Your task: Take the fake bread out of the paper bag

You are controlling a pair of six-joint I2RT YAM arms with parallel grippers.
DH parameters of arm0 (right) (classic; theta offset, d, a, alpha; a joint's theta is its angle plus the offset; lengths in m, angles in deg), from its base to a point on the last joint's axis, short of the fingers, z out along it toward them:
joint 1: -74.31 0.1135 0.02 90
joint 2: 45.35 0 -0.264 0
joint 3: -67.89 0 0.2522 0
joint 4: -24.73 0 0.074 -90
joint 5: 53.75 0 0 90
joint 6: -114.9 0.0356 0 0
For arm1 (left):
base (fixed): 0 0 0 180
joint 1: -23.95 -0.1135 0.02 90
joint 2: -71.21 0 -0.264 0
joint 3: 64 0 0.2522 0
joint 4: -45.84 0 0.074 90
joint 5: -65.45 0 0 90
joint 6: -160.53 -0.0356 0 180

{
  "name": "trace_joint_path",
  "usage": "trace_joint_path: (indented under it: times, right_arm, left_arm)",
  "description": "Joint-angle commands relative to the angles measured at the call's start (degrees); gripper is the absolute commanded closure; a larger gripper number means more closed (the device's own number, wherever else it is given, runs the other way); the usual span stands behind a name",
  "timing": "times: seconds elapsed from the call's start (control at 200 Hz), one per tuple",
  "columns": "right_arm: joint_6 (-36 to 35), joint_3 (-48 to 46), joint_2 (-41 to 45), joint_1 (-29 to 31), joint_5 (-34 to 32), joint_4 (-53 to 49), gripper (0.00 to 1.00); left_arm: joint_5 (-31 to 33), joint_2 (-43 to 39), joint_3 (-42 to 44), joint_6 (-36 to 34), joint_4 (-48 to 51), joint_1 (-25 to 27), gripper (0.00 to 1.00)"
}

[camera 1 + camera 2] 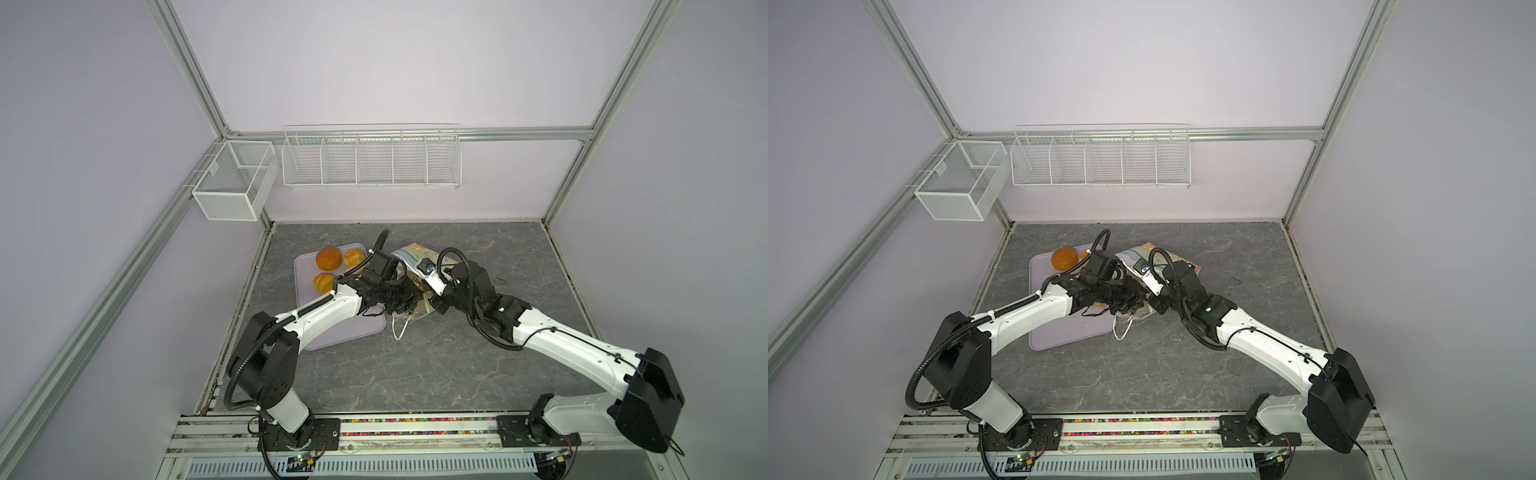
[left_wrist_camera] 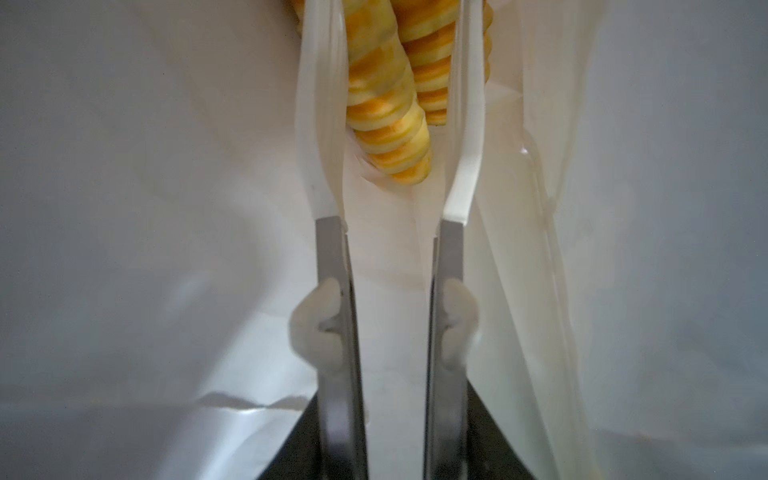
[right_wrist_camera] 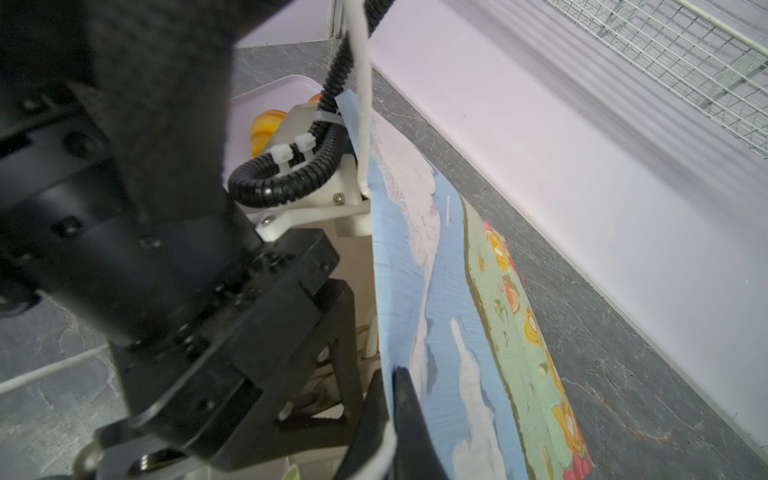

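Note:
The paper bag (image 1: 415, 253) lies on its side on the grey table, its mouth towards the tray; its sky and flower print shows in the right wrist view (image 3: 457, 291). My right gripper (image 3: 392, 374) is shut on the bag's upper mouth edge and holds it up. My left gripper (image 2: 399, 41) reaches deep into the white inside of the bag (image 2: 166, 208). Its long fingers (image 2: 320, 124) stand apart, open, either side of a ridged loaf of fake bread (image 2: 386, 124), with another ridged piece (image 2: 432, 83) behind it. A round bun (image 1: 328, 258) and several other breads (image 1: 323, 282) lie on the tray.
The pale lilac tray (image 1: 340, 332) lies left of the bag, partly under my left arm. A white cord handle (image 1: 401, 328) trails from the bag's mouth onto the table. A wire rack (image 1: 370, 160) and a mesh box (image 1: 232, 183) hang on the walls.

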Motion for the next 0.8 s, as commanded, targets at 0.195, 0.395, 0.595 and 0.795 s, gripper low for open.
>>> trace_joint_path:
  times: [0.195,0.395,0.595,0.795]
  right_arm:
    - [1.18,0.86,-0.45,0.83,5.33,2.04,0.94]
    - [0.89,0.43,-0.5,0.78,5.42,1.98,0.94]
    - [0.87,-0.24,-0.28,0.63,3.72,2.21,0.94]
    - [0.62,-1.24,0.52,-0.09,0.79,2.61,0.93]
  left_arm:
    - [0.71,3.76,-0.44,3.77,-6.16,0.31,0.59]
    - [0.31,5.08,-0.29,4.64,-8.24,0.31,0.62]
    - [1.39,2.8,0.35,3.28,-6.16,0.31,0.91]
    - [3.57,-2.08,2.46,1.89,-3.07,0.31,1.0]
